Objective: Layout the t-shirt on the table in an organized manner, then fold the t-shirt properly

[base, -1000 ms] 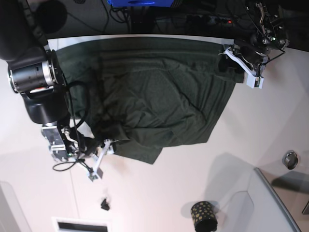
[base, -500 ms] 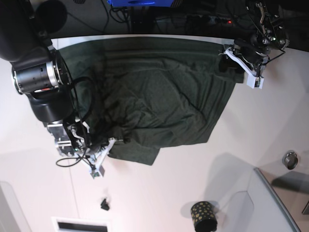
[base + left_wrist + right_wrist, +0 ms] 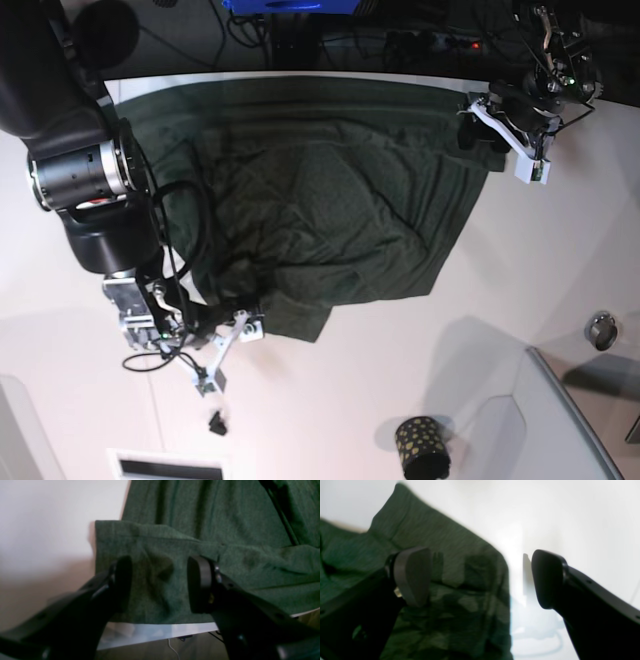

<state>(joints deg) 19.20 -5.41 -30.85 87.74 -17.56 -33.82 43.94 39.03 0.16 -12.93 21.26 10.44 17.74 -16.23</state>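
Note:
The dark green t-shirt lies rumpled across the far half of the white table, its lower hem bunched into folds. At the shirt's far right corner, by the table's back edge, my left gripper hangs over the cloth. In the left wrist view the left gripper has its jaws apart, and the t-shirt lies flat under the gap. My right gripper sits at the shirt's lower left edge. In the right wrist view the right gripper is wide open, straddling the t-shirt edge and bare table.
A black gold-dotted cup stands near the front. A grey raised panel fills the front right corner, with a small metal ring beside it. A small black piece lies below the right gripper. Cables run behind the table's back edge.
My right arm has slid toward the front and right along the shirt's lower edge, and its jaws now stand wider. The left gripper has hardly moved.

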